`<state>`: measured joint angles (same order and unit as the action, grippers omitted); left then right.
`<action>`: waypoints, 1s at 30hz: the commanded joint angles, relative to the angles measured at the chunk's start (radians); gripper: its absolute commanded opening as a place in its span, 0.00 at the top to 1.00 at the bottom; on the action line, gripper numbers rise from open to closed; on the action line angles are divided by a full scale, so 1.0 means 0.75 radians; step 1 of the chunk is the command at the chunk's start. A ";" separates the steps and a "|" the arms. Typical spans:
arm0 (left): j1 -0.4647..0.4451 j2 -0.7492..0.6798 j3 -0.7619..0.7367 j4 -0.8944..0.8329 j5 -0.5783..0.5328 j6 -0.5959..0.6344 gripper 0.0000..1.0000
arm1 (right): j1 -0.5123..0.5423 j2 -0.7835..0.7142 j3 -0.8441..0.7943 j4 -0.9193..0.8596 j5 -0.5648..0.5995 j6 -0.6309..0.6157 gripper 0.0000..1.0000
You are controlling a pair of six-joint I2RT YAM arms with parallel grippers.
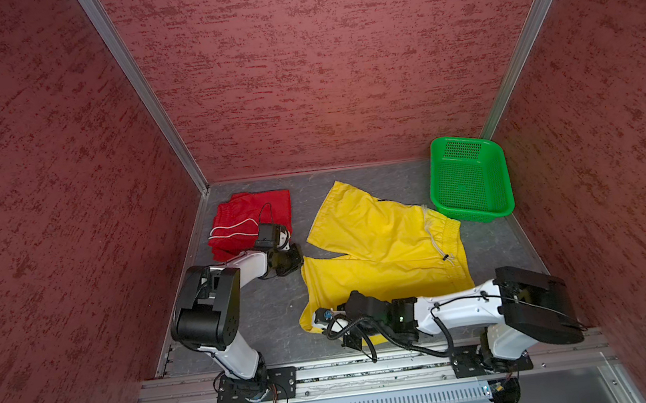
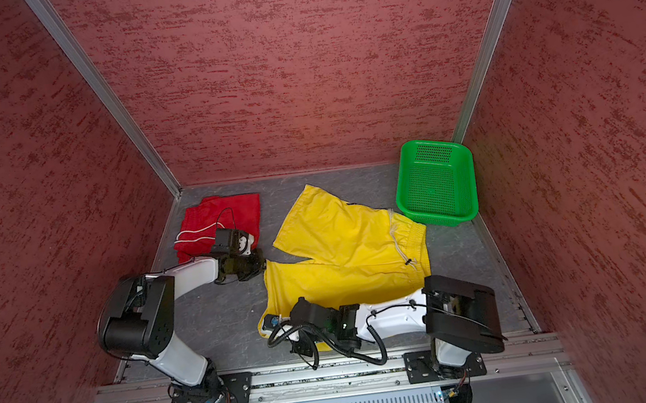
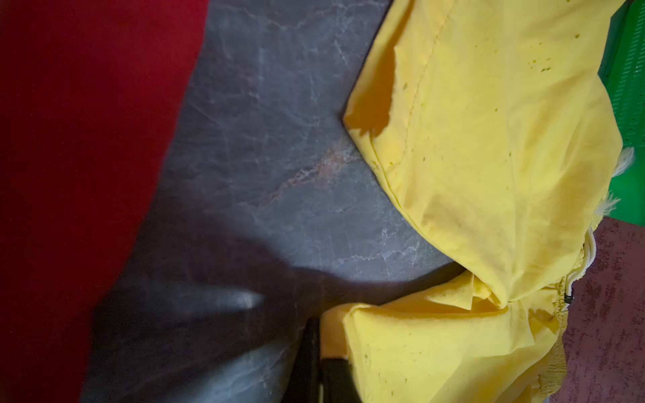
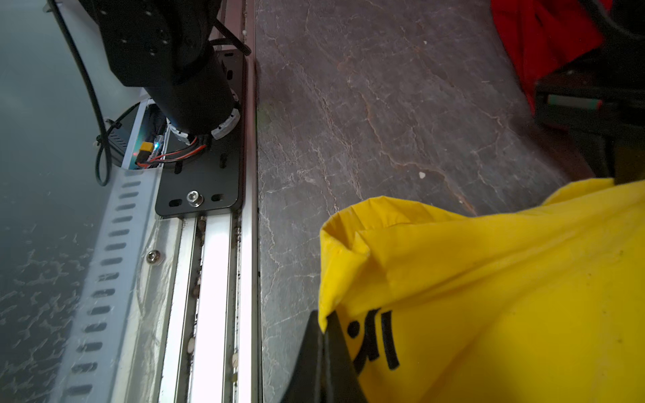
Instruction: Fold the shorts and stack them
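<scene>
The yellow shorts (image 1: 381, 245) (image 2: 343, 246) lie spread on the grey floor, waistband toward the right. The red shorts (image 1: 250, 220) (image 2: 219, 223) lie folded at the back left, a white cord across them. My left gripper (image 1: 300, 262) (image 2: 264, 265) (image 3: 319, 324) is shut on the far corner of the near yellow leg's hem (image 3: 384, 335). At that hem's near corner, by the black logo (image 4: 380, 342), my right gripper (image 1: 316, 325) (image 2: 266, 330) (image 4: 323, 321) is shut on the cloth (image 4: 506, 296), which hangs bunched and lifted a little.
A green perforated basket (image 1: 469, 178) (image 2: 434, 182) stands at the back right, close to the yellow waistband. Red textured walls close in the left, back and right. An aluminium rail (image 1: 375, 365) (image 4: 216, 279) with both arm bases runs along the front edge.
</scene>
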<state>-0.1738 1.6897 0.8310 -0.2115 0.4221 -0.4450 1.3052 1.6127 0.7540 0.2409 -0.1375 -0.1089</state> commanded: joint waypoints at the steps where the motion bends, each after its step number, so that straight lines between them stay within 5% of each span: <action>1: 0.036 0.050 0.105 0.104 -0.085 0.045 1.00 | 0.034 0.049 0.062 -0.038 -0.229 -0.036 1.00; 10: 0.050 0.179 0.243 0.073 -0.117 0.079 1.00 | 0.057 0.172 0.169 -0.147 -0.352 -0.061 1.00; 15: 0.041 0.150 0.260 0.014 -0.113 0.047 0.81 | 0.055 0.211 0.220 -0.170 -0.298 -0.036 0.92; 20: 0.037 0.003 0.226 -0.090 -0.119 0.027 0.59 | 0.053 0.187 0.226 -0.153 -0.271 -0.018 0.68; 25: 0.036 -0.186 0.216 -0.276 -0.252 0.047 0.47 | 0.041 0.071 0.197 -0.159 -0.239 0.026 0.60; 30: 0.014 -0.398 0.144 -0.308 -0.253 0.045 0.49 | -0.095 -0.055 0.125 -0.126 -0.273 0.197 0.60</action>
<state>-0.1505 1.4448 0.9764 -0.3954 0.2504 -0.4179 1.2953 1.6188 0.8711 0.1249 -0.3084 -0.0444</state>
